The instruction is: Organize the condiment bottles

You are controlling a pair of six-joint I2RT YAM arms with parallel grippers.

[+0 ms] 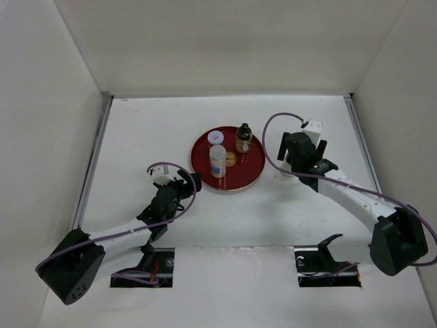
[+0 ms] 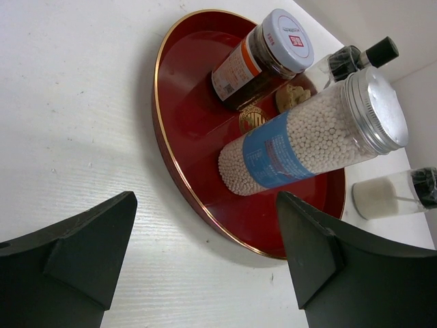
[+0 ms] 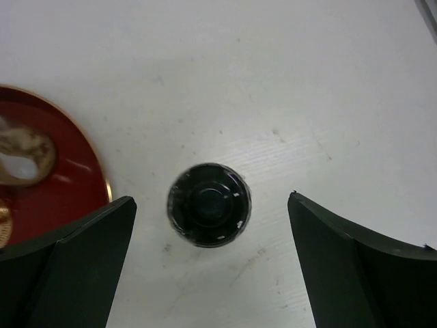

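Note:
A red plate (image 1: pixel 252 164) holds a straight cylinder bottle (image 1: pixel 217 162) with a pale cap and blue-white label, a dark jar (image 1: pixel 216 137) with a white cap, and a black-capped bottle (image 1: pixel 244 139). In the left wrist view the cylinder (image 2: pixel 300 147), jar (image 2: pixel 263 58) and black-capped bottle (image 2: pixel 355 60) stand on the plate (image 2: pixel 191 102). A second black-capped bottle (image 2: pixel 392 195) stands on the table right of the plate. My right gripper (image 3: pixel 212 225) is open right above it, its cap (image 3: pixel 208 204) between the fingers. My left gripper (image 2: pixel 205 225) is open and empty near the plate's front-left rim.
White walls enclose the table on the left, back and right. The right gripper (image 1: pixel 295 164) hovers just right of the plate, whose edge (image 3: pixel 54 198) lies close to its left finger. The left gripper (image 1: pixel 190 183) is low over the table.

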